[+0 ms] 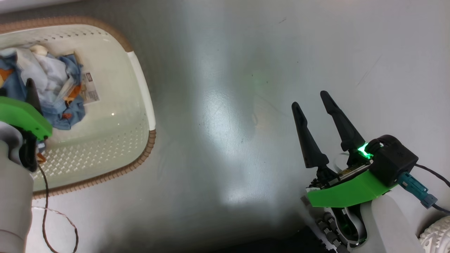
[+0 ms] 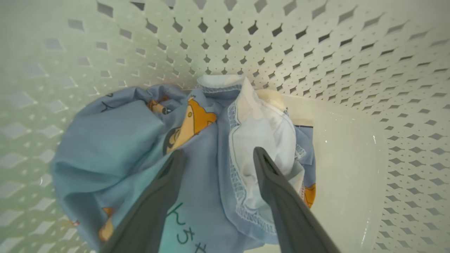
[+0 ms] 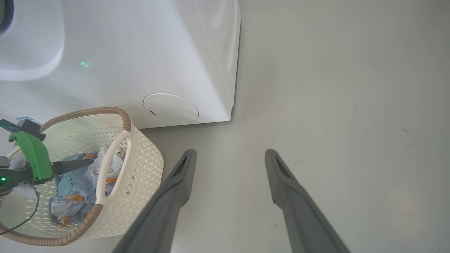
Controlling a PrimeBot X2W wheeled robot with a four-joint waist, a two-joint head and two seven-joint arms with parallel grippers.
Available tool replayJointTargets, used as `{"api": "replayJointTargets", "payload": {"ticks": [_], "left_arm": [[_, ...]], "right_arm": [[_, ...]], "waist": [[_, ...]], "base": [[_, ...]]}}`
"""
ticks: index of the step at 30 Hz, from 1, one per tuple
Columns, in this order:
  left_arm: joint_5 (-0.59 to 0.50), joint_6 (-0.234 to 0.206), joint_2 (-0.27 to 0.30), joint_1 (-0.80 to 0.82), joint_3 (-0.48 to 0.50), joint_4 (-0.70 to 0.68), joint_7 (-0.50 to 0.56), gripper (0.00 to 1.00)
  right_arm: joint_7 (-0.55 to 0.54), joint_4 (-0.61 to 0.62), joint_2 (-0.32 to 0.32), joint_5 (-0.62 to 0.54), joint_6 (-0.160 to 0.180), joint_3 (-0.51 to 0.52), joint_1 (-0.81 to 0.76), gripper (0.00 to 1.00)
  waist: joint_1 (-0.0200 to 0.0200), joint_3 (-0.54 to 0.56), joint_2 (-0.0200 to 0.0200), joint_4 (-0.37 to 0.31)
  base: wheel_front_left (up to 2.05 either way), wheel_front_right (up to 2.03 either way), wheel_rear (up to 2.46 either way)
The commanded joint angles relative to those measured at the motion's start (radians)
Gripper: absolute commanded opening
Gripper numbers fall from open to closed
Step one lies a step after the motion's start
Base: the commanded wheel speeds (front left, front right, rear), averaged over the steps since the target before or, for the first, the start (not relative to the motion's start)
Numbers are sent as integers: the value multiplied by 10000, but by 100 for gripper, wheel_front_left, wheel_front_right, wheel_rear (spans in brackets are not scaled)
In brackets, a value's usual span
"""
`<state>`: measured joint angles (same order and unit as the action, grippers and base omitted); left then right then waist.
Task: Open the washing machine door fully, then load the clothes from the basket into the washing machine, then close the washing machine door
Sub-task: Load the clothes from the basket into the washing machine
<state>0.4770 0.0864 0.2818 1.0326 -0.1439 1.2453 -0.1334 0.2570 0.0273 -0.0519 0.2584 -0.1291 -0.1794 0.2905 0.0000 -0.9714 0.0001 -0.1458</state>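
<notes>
The cream perforated basket (image 1: pixel 142 84) with its brown rim stands on the floor at the left. The clothes (image 1: pixel 52 91), light blue with orange bears and white lining, lie bunched in it. My left gripper (image 2: pixel 218 151) reaches down inside the basket with its fingers open just above the clothes (image 2: pixel 123 140), gripping nothing. My right gripper (image 1: pixel 309 99) hovers open and empty over bare floor at the lower right. In the right wrist view the white washing machine (image 3: pixel 140 52) stands right behind the basket (image 3: pixel 140 165). The washing machine door is only partly in view.
The grey floor (image 1: pixel 228 105) lies between the basket and my right arm. A round cover (image 3: pixel 170 108) sits low on the machine's front near its corner. A thin brown cable (image 1: pixel 45 211) hangs from my left arm by the basket's near rim.
</notes>
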Motion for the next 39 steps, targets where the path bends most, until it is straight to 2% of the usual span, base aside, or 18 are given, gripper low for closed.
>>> {"api": "replayJointTargets", "payload": {"ticks": [1, 8, 12, 16, 17, 18, 19, 28, 39], "left_arm": [[-76, -155, 454, -162, 86, 36, 61, 100], [-712, -687, 566, 112, -650, 288, 859, 100], [-1296, -814, 661, 212, -1285, 326, 1071, 100], [-1331, -882, 711, 246, -1388, 357, 1141, 99], [-1319, -895, 718, 232, -1397, 365, 1182, 74], [-1297, -904, 722, 201, -1398, 374, 1251, 34], [-1281, -916, 737, 169, -1402, 381, 1285, 0], [-1089, -857, 752, -13, -1384, 409, 1210, 0], [-855, -417, 400, -261, -1426, 388, 81, 0]], "right_arm": [[48, 204, 17, 113, -16, -253, -282, 100], [48, 172, 17, 258, -16, -395, -240, 100], [48, 197, 17, 319, -16, -465, -247, 100], [48, 201, 17, 396, -16, -519, -248, 100], [48, 203, 17, 416, -16, -529, -250, 100], [48, 204, 17, 434, -16, -539, -250, 100], [48, 206, 17, 450, -16, -546, -248, 100], [48, 194, 17, 506, -16, -518, -176, 100], [48, 115, 17, 499, -16, -418, -39, 100]], "waist": [[0, -27, -1, -15], [0, -92, -1, -118], [0, -122, -1, -186], [0, -155, -1, -269], [0, -160, -1, -285], [0, -166, -1, -301], [0, -174, -1, -313], [0, -179, -1, -312], [0, 519, -1, -132]], "base": [[0, 0, 0], [0, 0, 0], [0, 0, 0], [0, 0, 0], [0, 0, 0], [0, 0, 0], [0, 0, 0], [0, 0, 0], [0, 0, 0]]}}
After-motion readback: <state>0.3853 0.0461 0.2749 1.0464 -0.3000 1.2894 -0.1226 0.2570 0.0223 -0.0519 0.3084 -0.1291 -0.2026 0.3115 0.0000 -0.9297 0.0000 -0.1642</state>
